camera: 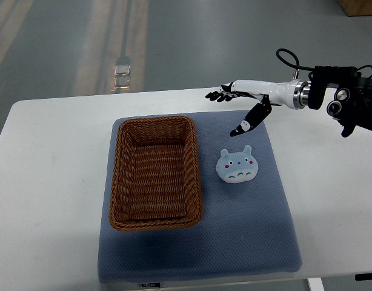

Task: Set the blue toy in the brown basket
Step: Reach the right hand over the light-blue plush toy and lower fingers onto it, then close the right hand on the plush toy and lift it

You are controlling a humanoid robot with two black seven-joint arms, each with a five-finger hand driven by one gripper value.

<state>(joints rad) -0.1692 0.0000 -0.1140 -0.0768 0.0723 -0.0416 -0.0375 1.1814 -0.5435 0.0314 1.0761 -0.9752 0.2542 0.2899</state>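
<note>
A small blue plush toy (235,166) with ears and a face lies on the blue-grey mat (246,236), just right of the brown wicker basket (156,173). The basket holds nothing. My right hand (234,106) reaches in from the right edge and hovers above and behind the toy, clearly apart from it. Its fingers (217,95) are spread and point left, the thumb (246,124) hangs down toward the toy, and nothing is held. The left arm does not show.
The mat lies on a white table (46,182) whose far edge runs behind the hand. Beyond it is grey floor with a small metal plate (122,73). The corner of a cardboard box (360,6) shows at top right.
</note>
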